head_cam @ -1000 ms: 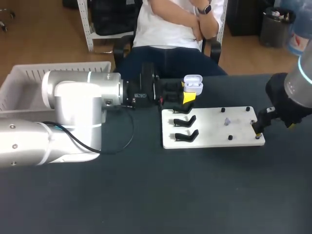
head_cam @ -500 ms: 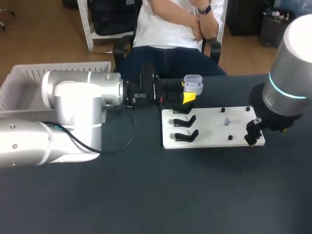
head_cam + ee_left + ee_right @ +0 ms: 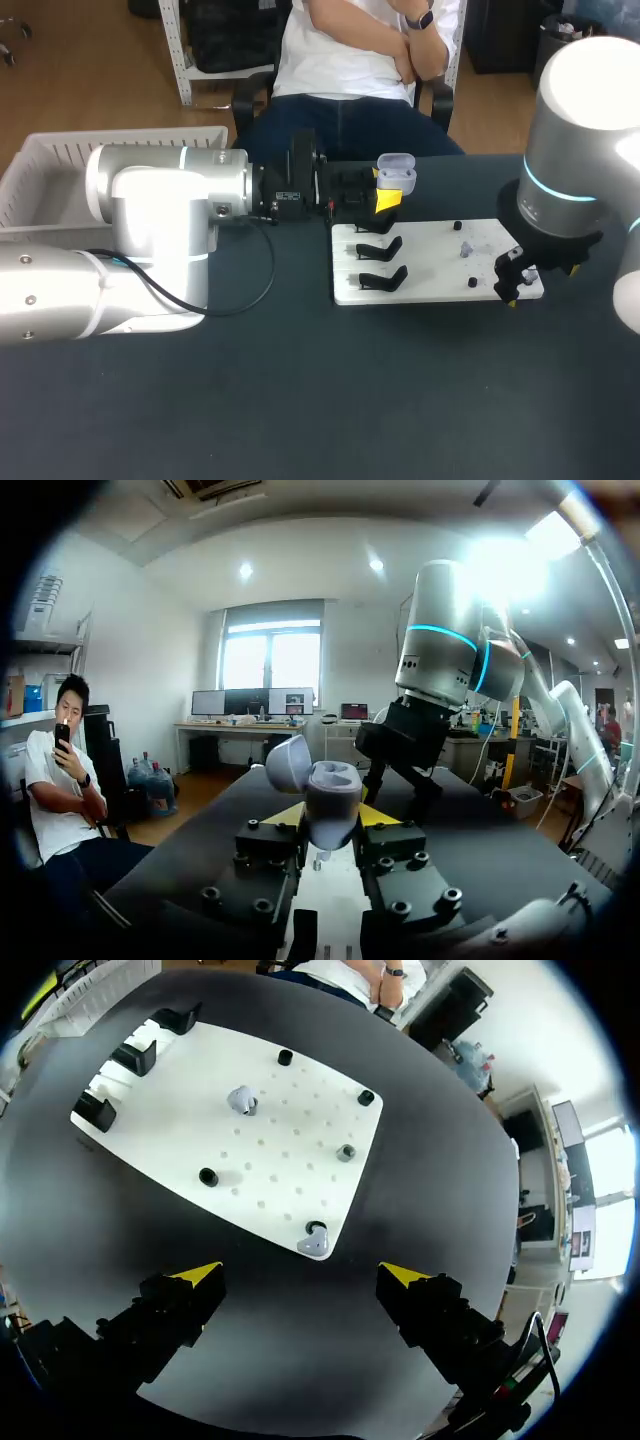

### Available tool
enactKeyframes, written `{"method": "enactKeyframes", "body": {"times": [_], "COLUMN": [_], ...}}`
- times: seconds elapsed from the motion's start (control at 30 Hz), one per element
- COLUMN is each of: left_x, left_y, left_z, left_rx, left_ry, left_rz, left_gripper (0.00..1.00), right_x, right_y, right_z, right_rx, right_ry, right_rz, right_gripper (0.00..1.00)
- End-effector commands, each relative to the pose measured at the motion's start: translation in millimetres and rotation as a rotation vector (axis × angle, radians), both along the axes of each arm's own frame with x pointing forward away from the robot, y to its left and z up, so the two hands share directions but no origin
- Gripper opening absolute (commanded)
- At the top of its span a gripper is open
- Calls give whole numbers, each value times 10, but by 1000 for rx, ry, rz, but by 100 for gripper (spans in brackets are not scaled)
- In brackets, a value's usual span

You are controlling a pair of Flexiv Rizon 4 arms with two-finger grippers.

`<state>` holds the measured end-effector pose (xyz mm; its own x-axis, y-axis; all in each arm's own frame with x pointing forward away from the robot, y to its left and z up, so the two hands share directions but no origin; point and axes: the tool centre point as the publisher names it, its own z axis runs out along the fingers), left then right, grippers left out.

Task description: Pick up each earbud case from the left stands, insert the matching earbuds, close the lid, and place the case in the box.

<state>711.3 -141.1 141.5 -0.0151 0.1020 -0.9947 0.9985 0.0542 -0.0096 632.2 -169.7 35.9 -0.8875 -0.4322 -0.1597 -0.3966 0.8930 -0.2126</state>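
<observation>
— Where is your earbud case right now?
— Your left gripper (image 3: 388,196) is clamped on the earbud case (image 3: 397,172), lid up, just off the far left corner of the white board (image 3: 430,262), above the counter (image 3: 300,400).
— And your right gripper?
— Your right gripper (image 3: 302,1275) hangs spread wide over the board's near right corner, with an earbud (image 3: 314,1241) just ahead of its fingers. A second earbud (image 3: 241,1100) lies mid-board.

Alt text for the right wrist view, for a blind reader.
The right gripper, open, hangs over the table at a corner of the white board, where a grey earbud lies. A second earbud, black pegs and black stands sit farther on.
</observation>
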Motion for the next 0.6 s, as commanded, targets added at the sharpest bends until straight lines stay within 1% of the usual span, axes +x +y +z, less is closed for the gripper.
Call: {"method": "enactKeyframes", "body": {"times": [0.03,0.07,0.17,0.2,0.23,0.27,0.37,0.5,0.6], "left_x": [-5,-5,-5,-5,-5,-5,-5,-5,-5], "left_y": [-2,-2,-2,-2,-2,-2,-2,-2,-2], "left_z": [-7,-7,-7,-7,-7,-7,-7,-7,-7], "left_rx": [-4,-4,-4,-4,-4,-4,-4,-4,-4], "left_ry": [-2,-2,-2,-2,-2,-2,-2,-2,-2], "left_rz": [3,3,3,3,3,3,3,3,3], "left_gripper": [0,0,0,0,0,0,0,0,0], "right_x": [90,93,99,100,100,100,97,99,102], "right_y": [52,54,64,66,67,68,70,63,50], "right_z": [-47,-48,-60,-61,-62,-62,-67,-84,-85], "right_rx": [-13,-14,-13,-13,-13,-13,-12,-14,-14], "right_ry": [7,7,11,13,13,13,16,20,20], "right_rz": [-6,-7,-10,-11,-12,-12,-15,-19,-25], "right_gripper": [86,80,69,62,49,47,47,45,46]}}
